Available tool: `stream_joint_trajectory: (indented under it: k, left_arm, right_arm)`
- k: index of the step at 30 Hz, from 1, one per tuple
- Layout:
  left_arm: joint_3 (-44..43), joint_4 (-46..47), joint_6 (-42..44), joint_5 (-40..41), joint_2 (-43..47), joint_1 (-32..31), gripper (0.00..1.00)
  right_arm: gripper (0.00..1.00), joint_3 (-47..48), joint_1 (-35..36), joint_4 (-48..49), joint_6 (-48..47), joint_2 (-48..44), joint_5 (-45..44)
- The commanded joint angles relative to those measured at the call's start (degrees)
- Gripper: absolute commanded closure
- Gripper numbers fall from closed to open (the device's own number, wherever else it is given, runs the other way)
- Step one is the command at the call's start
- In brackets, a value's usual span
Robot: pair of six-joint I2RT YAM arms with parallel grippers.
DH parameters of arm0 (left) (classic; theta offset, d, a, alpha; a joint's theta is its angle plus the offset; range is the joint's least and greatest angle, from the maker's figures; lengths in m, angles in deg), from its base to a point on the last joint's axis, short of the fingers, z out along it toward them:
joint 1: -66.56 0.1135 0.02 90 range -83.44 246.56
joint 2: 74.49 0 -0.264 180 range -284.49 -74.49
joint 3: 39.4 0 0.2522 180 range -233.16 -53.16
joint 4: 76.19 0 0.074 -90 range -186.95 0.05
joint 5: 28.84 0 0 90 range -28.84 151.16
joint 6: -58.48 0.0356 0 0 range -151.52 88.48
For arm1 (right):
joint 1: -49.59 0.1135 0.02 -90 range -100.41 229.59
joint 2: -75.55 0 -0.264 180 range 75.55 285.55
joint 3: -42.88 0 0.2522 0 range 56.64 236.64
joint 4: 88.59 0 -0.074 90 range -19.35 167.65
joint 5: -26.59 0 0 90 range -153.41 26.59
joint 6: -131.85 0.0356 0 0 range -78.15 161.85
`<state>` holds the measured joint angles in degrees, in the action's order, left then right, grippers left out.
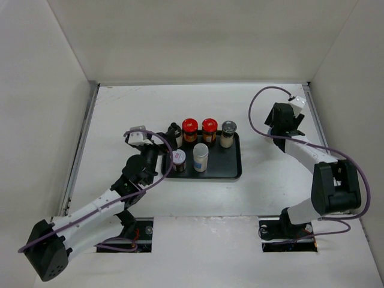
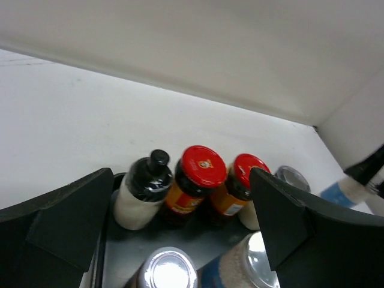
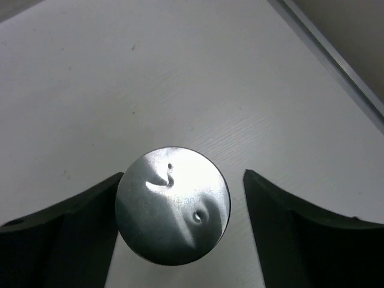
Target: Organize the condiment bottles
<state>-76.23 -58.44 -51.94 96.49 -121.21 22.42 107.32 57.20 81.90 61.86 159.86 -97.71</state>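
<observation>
- My right pincer (image 3: 183,177) stands open astride a silver-capped jar (image 3: 173,204). Its round metal lid is shiny and dented. One matte black finger sits close against it, and a gap shows before the other.
- That jar stands on the pale, faintly grained table (image 3: 180,72), well right of the flat black rectangular tray (image 1: 225,167).
- My left pincer (image 2: 180,180) gapes wide at the tray's left edge, holding nothing.
- Far row on the tray: a white bottle with black cap (image 2: 144,189), a glossy red-lidded jar (image 2: 203,167), a second red-lidded jar (image 2: 249,171), then a grey-lidded jar (image 2: 292,178).
- Near row: another silver-capped cylinder (image 2: 168,270) beside a white-lidded jar (image 1: 200,157).
</observation>
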Motion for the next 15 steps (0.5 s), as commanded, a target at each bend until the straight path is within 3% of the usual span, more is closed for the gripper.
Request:
stream_joint_trajectory:
  k: [1, 3, 5, 10, 15]
  left_arm:
    - [1.18, -0.82, -1.37, 3.95, 3.03, 2.60, 0.00]
    - [2.67, -1.27, -3.03, 4.75, 4.35, 4.45, 0.00]
    - [4.52, -1.27, -5.40, 4.83, 6.02, 6.82, 0.00]
    - [10.14, -1.18, -14.28, 4.22, 10.15, 13.76, 0.00]
    - [9.19, -6.71, -18.85, -0.08, 7.61, 20.45, 0.00]
  right_arm:
    - [0.25, 1.71, -0.19, 1.81, 1.96, -0.46, 1.87]
    - [0.45, 0.83, -0.10, 3.30, 2.23, -2.39, 0.91]
    - [0.51, -0.22, 0.50, 3.83, 2.23, -6.33, -1.28]
    - [0.51, -6.01, 11.29, 3.22, 0.12, -19.51, -6.12]
    - [0.50, -10.68, 26.24, -0.46, -0.41, -26.91, -12.01]
